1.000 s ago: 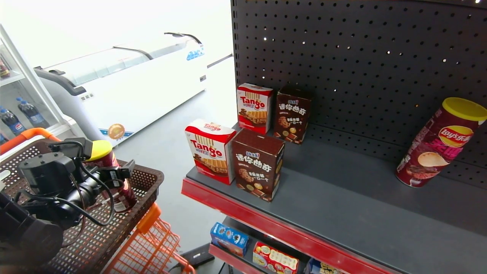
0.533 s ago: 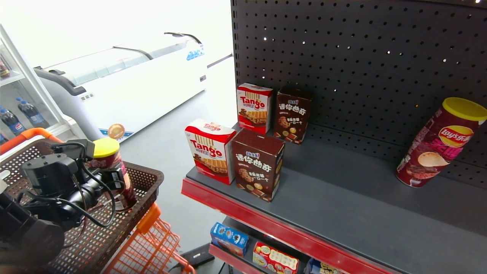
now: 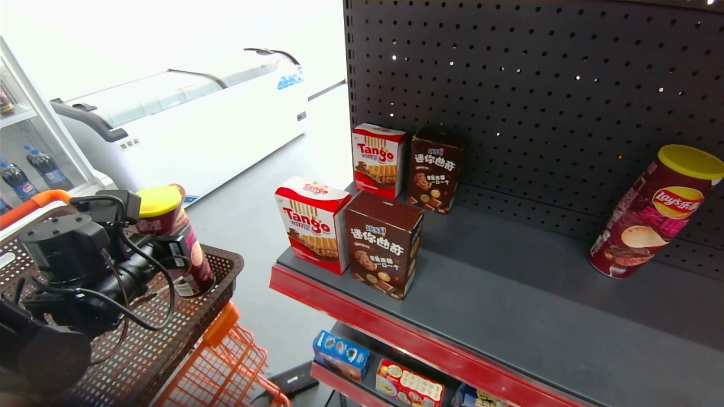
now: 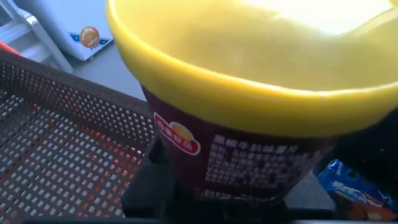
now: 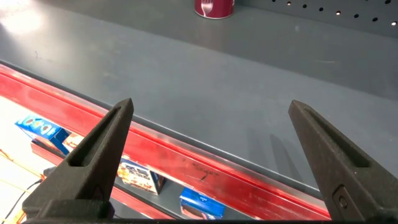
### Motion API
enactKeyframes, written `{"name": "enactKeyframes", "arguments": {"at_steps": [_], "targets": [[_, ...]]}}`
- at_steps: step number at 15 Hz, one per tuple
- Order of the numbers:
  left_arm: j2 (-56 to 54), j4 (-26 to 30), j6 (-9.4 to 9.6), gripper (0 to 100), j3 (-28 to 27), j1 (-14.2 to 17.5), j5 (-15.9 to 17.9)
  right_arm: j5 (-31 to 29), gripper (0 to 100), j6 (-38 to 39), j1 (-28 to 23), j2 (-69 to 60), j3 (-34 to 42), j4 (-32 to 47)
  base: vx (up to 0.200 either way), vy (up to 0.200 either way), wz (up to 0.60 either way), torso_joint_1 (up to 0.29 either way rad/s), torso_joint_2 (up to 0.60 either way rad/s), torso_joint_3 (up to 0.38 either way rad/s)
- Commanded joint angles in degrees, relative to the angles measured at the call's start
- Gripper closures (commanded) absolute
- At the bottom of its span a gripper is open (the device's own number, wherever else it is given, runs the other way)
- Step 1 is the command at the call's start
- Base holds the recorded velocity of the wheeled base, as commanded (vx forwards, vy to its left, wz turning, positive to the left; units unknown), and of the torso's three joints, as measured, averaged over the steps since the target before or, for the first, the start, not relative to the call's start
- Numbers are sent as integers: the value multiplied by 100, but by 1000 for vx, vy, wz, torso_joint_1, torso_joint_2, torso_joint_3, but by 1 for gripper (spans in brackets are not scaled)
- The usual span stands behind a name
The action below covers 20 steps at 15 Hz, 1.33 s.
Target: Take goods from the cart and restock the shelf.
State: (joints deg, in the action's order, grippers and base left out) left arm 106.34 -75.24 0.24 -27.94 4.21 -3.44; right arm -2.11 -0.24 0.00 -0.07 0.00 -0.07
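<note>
The left end effector point(image 3: 180, 250) is clamped on a maroon cardboard chip canister point(image 3: 195, 261) with a yellow plastic lid point(image 3: 159, 201), gripping it around the body below the lid. The canister is tilted and held over the corner of the brown perforated plastic basket point(image 3: 222, 270) nearest the shelf; the basket sits on an orange wire cart point(image 3: 226, 362). In the left wrist view the yellow lid point(image 4: 249, 87) and the printed maroon wall point(image 4: 249, 162) sit close to the camera, with the basket mesh point(image 4: 56, 155) beside them.

The right end effector point(image 5: 211, 109) has its 2 black fingers point(image 5: 93, 155) spread wide apart, holding nothing, over the red front edge of the dark grey metal shelf point(image 3: 509, 305).

On the shelf stand 2 red-and-white wafer boxes point(image 3: 312, 223) point(image 3: 378, 160) and 2 dark brown cookie boxes point(image 3: 383, 243) point(image 3: 434, 169), paired side by side at the left end. Well apart from them, a second maroon canister point(image 3: 650, 220) stands at the back by the black pegboard panel point(image 3: 537, 85).
</note>
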Motion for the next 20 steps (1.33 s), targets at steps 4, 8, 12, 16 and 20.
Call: {"name": "enactKeyframes", "arguments": {"at_steps": [4, 8, 12, 16, 20], "targets": [[-693, 80, 591, 100, -563, -139, 133, 0, 0, -2, 0, 7, 0, -1, 0, 0, 0, 0, 0, 0], [-1458, 827, 644, 100, -423, -429, 317, 0, 0, -2, 0, 7, 0, -1, 0, 0, 0, 0, 0, 0], [-1977, 1090, 608, 100, -10, -1423, 388, 0, 0, -2, 0, 7, 0, -1, 0, 0, 0, 0, 0, 0], [-2275, 1090, 371, 100, 236, -2284, 599, 0, 0, -2, 0, 7, 0, -1, 0, 0, 0, 0, 0, 0], [-2724, 1301, 336, 100, 729, -2679, 748, 0, 0, -2, 0, 7, 0, -1, 0, 0, 0, 0, 0, 0]]}}
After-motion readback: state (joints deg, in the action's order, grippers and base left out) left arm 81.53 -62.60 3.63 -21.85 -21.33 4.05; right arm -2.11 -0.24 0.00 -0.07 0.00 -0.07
